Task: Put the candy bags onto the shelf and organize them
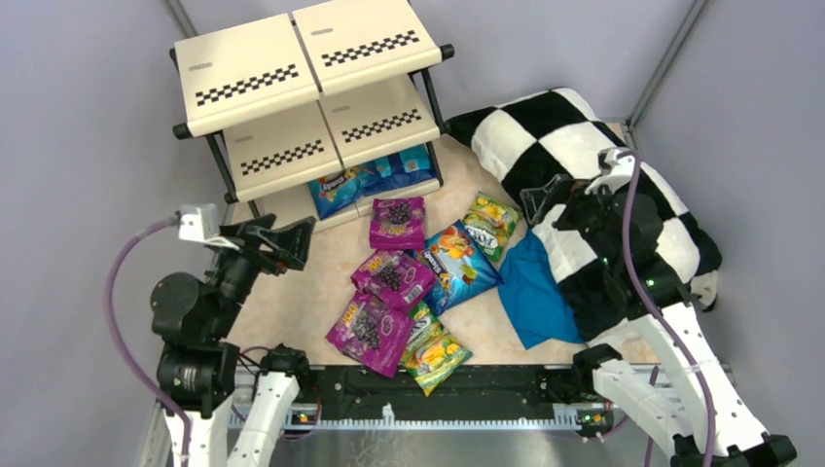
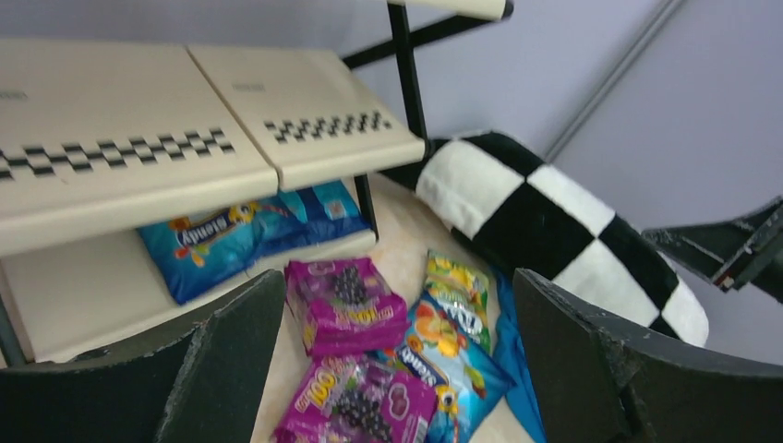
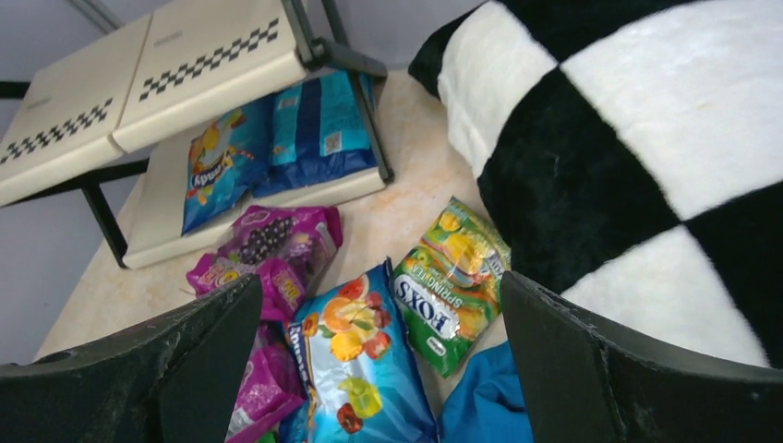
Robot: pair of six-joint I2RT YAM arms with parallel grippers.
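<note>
Left end effector (image 2: 395, 281) spread, empty, right end effector (image 3: 380, 281) spread near checkered pillow (image 1: 584, 146), candy bags (image 1: 397, 277) scattered on desk (image 1: 292, 306) before shelf (image 1: 292, 68)

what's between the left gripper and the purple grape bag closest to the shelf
Nothing visible. The left gripper, jaws open, faces the purple grape bag across the tabletop; the left wrist view shows it unobstructed between the fingers.

The pillow (image 1: 545, 126) crowds the right; blue bags (image 1: 375, 178) lie on the right part of the bottom shelf (image 1: 288, 207).
</note>
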